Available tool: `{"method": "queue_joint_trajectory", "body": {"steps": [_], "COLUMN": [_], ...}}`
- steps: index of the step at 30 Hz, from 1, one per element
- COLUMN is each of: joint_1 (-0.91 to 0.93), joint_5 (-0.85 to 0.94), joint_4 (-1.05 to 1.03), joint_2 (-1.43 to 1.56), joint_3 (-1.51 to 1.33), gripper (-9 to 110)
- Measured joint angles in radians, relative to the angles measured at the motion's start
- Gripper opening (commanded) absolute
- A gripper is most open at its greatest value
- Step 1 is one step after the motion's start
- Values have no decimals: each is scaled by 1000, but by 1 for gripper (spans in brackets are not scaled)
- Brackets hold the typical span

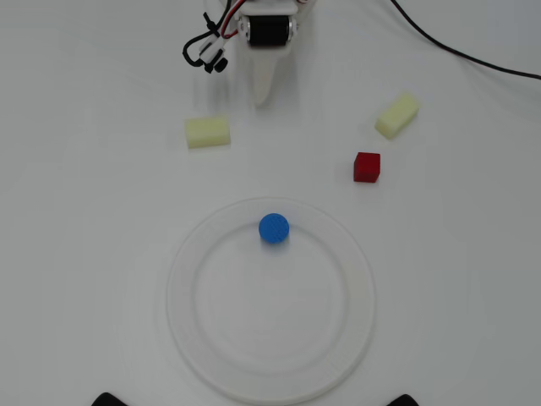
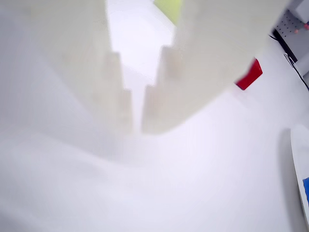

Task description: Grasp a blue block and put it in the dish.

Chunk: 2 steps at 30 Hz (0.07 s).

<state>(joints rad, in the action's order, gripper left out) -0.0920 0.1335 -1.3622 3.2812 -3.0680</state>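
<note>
The blue block (image 1: 273, 228), a small blue cylinder with a textured top, stands inside the dish (image 1: 199, 338), a large white plate, near its far rim. In the wrist view a sliver of the block (image 2: 306, 191) and of the dish's rim (image 2: 298, 159) show at the right edge. My gripper (image 1: 262, 97) is at the top of the overhead view, well apart from the dish and holding nothing. In the wrist view its fingers (image 2: 161, 96) stand almost together with only a thin gap at the tips (image 2: 137, 128).
A pale yellow block (image 1: 208, 131) lies left of the gripper, another (image 1: 397, 115) at the right, its corner showing in the wrist view (image 2: 169, 8). A red cube (image 1: 367, 167) sits right of the dish's far side, also seen in the wrist view (image 2: 250, 75). A black cable (image 1: 456, 49) runs along the top right.
</note>
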Motion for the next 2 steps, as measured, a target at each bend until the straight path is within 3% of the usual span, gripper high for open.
{"method": "queue_joint_trajectory", "body": {"steps": [2], "joint_1": [0], "joint_5": [0], "joint_4": [0], "joint_2": [0], "joint_3": [0], "gripper": [0]}}
